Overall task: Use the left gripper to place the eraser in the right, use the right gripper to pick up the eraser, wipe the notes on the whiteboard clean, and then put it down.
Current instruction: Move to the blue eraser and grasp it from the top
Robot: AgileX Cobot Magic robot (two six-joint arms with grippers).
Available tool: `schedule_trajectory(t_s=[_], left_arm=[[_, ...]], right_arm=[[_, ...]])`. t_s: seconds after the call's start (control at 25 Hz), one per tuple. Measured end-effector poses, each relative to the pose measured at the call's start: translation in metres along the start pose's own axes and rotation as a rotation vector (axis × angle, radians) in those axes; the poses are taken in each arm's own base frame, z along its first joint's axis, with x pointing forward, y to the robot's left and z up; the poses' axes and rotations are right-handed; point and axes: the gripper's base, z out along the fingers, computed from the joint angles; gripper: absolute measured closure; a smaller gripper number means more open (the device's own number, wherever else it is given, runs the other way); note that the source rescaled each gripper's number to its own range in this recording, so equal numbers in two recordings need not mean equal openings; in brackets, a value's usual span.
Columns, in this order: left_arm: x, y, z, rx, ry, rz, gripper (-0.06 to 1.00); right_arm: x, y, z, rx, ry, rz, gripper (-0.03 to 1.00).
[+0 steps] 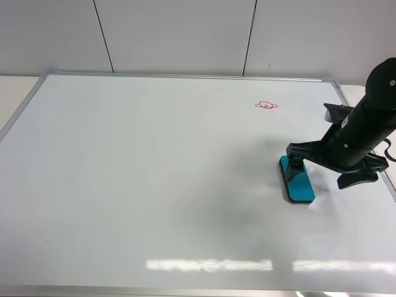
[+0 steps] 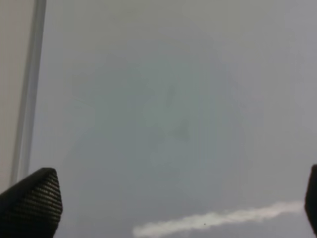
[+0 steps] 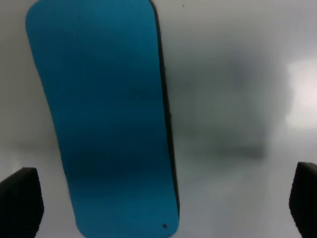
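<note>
Large glossy white whiteboard (image 1: 124,185) with thin silver frame lies flat and fills high view.
Black right end effector (image 1: 328,168) – fingers wide apart, low over eraser.
Black left end effector (image 2: 171,203) – tips apart, nothing between, bare board below; only its own wrist view shows it.
Small teal-topped, dark-felt-bottomed eraser (image 1: 297,180) sits on board's right part.
- Looks light, with hard top and soft bottom.
- Best pinch is across long sides.
- Right wrist view shows it between tips, not touched.

Tiny red oval notes (image 1: 266,105) – well apart from eraser, seen in high view only.

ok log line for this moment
right gripper: open, over eraser, not gripping | eraser: flat on whiteboard | notes: unwiped | left gripper: open, above whiteboard
</note>
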Motion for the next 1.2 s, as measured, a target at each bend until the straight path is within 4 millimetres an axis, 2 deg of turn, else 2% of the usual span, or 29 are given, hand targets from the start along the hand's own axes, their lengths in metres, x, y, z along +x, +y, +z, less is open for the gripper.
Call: schedule_trajectory(t_s=[0.28,0.64,0.8,1.2], left_arm=[[0.0,0.0,0.0,0.0,0.0,0.0,-0.06],[0.0,0.0,0.0,-0.001,0.0,0.0,-0.06],[0.0,0.0,0.0,-0.001,0.0,0.0,-0.06],[0.0,0.0,0.0,-0.001,0.0,0.0,-0.06]], right_arm=[[-0.011,0.005,0.005,-0.008,-0.021,0.052,-0.03],[-0.02,0.024,0.002,-0.007,0.017,0.026,-0.02],[-0.018,0.023,0.006,0.031,0.048,0.02,0.03],[-0.018,0.019,0.007,0.079,0.044,-0.008,0.03]])
